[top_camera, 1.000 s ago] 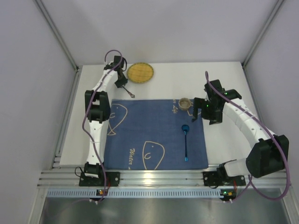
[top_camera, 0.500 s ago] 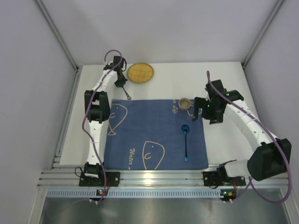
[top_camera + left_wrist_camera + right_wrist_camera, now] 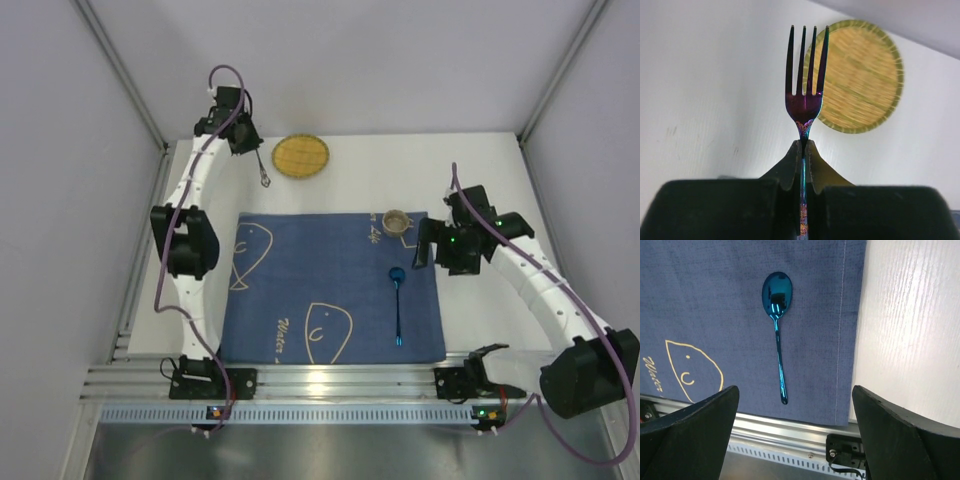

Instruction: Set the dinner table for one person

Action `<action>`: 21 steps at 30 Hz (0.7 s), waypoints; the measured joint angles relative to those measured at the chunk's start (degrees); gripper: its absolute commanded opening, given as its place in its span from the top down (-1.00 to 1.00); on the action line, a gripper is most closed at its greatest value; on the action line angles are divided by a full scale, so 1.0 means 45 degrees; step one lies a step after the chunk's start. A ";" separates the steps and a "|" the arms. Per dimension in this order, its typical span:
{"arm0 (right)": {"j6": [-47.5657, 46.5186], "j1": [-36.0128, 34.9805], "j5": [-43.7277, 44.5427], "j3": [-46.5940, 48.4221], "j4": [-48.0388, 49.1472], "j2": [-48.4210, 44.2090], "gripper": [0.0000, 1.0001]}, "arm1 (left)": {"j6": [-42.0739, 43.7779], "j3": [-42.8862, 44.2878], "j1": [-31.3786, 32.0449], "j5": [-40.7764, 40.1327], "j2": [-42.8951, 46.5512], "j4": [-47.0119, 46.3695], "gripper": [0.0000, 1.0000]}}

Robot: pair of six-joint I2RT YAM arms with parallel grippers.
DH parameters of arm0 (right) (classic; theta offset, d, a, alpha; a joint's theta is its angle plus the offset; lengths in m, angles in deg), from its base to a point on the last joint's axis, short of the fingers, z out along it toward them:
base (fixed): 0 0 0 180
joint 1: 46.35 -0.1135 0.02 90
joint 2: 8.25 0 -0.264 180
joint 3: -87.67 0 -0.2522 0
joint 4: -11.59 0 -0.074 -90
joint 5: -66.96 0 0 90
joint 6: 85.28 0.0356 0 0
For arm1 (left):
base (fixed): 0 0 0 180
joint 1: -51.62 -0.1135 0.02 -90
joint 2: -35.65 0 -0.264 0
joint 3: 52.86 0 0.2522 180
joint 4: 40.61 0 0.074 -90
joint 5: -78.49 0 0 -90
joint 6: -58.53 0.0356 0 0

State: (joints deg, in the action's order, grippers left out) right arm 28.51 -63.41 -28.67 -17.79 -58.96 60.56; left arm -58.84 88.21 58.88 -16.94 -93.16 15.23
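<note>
My left gripper (image 3: 254, 152) is shut on a dark iridescent fork (image 3: 265, 178), raised over the back left of the white dinner table (image 3: 480, 170). In the left wrist view the fork (image 3: 805, 95) stands tines up, its handle pinched between the closed jaws of the left gripper (image 3: 804, 146). My right gripper (image 3: 428, 243) hangs open at the right edge of the dark blue placemat (image 3: 320, 290). In its wrist view the right gripper (image 3: 795, 390) holds nothing, and the blue spoon (image 3: 776, 330) lies on the placemat (image 3: 715, 300) beyond the fingers.
A round woven yellow plate (image 3: 301, 156) lies on the table at the back, just right of the fork, and shows behind the tines as the woven plate (image 3: 860, 75). A small cup (image 3: 397, 219) stands at the placemat's back right corner. The aluminium rail (image 3: 330, 380) runs along the near edge.
The left gripper closed on the fork and lifted it up and back to the left, away from the placemat's back edge. The right arm drew slightly toward the near right.
</note>
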 measured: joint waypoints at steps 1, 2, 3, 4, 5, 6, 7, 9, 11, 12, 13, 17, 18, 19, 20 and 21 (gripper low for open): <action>0.0005 0.0000 -0.0073 -0.0155 0.0044 -0.0214 -0.91 | 0.0165 -0.0350 0.0000 0.0136 0.0636 -0.0141 1.00; 0.0005 0.0000 -0.0136 -0.0282 0.0053 -0.0384 -0.91 | 0.0398 -0.0957 0.0005 0.0267 0.1457 -0.0325 1.00; 0.0010 0.0000 -0.0223 -0.0442 0.0063 -0.0578 -0.91 | 0.0593 -0.1622 0.0010 0.0340 0.2254 -0.0408 1.00; 0.0029 0.0000 -0.0325 -0.0602 0.0097 -0.0748 -0.91 | 0.0816 -0.2317 0.0010 0.0389 0.2958 -0.0481 1.00; 0.0053 0.0000 -0.0423 -0.0714 0.0087 -0.0899 -0.90 | 0.1069 -0.3215 0.0010 0.0432 0.3832 -0.0500 1.00; 0.0063 0.0000 -0.0544 -0.0860 0.0097 -0.1069 -0.90 | 0.1263 -0.3934 0.0010 0.0505 0.4483 -0.0437 1.00; 0.0063 0.0000 -0.0661 -0.0957 0.0087 -0.1224 -0.90 | 0.1491 -0.4711 0.0010 0.0617 0.5090 -0.0427 1.00; 0.0058 0.0000 -0.0845 -0.1103 0.0102 -0.1506 -0.89 | 0.1792 -0.6290 0.0010 0.0899 0.5999 -0.0457 1.00; 0.0053 -0.0005 -0.1025 -0.1185 0.0068 -0.1821 -0.89 | 0.1928 -0.8072 0.0010 0.1234 0.6747 -0.0316 1.00; 0.0053 -0.0005 -0.1107 -0.1190 0.0073 -0.1957 -0.89 | 0.1943 -0.9224 0.0010 0.1467 0.7145 -0.0223 1.00; 0.0053 -0.0005 -0.1175 -0.1205 0.0083 -0.2118 -0.89 | 0.1928 -1.0210 0.0015 0.1647 0.7485 -0.0151 1.00; 0.0063 -0.0005 -0.1530 -0.1433 0.0078 -0.2705 -0.89 | 0.1700 -1.3945 0.0155 0.2050 0.9243 0.0000 1.00; 0.0063 -0.0005 -0.1613 -0.1515 0.0053 -0.2856 -0.89 | 0.1656 -1.4542 0.0175 0.2103 0.9724 0.0112 1.00; 0.0058 -0.0005 -0.1681 -0.1598 0.0029 -0.3016 -0.89 | 0.1583 -1.5154 0.0214 0.2200 1.0341 0.0194 1.00; 0.0058 -0.0005 -0.1734 -0.1676 -0.0010 -0.3181 -0.89 | 0.1535 -1.5596 0.0243 0.2283 1.0899 0.0180 1.00; 0.0058 -0.0010 -0.1778 -0.1778 -0.0034 -0.3400 -0.89 | 0.1467 -1.5946 0.0272 0.2365 1.1385 0.0165 1.00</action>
State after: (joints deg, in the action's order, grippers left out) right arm 28.77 -63.45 -36.67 -25.79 -59.12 45.26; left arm -52.24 16.45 60.11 -6.29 -41.93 15.98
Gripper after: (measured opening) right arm 0.949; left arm 0.030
